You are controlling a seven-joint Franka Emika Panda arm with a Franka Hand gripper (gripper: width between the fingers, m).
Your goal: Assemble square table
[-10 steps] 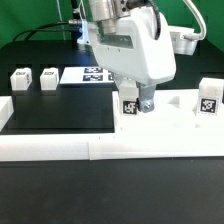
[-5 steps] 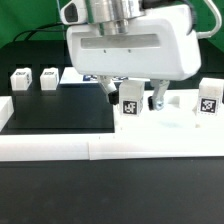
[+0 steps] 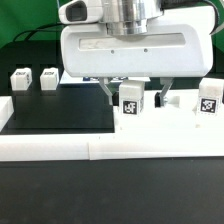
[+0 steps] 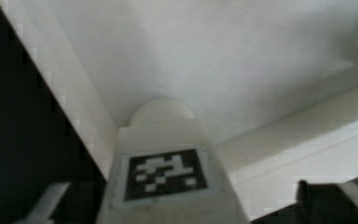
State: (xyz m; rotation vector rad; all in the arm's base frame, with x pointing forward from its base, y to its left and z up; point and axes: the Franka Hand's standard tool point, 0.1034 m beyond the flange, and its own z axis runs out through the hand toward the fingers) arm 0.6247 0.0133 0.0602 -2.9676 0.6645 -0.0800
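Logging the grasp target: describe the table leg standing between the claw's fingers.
The table leg is a small white, plastic-looking block with a black-and-white tag on its face and, in the wrist view, a rounded end. It stands upright, seemingly on the white tabletop, between the fingers of the open claw; nothing visibly grips it.

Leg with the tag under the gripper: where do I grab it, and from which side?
Take the leg by its upper half, coming straight down from above. It stands upright, and the open gripper straddles it, so the fingers would likely close on the two sides flanking the tagged face.
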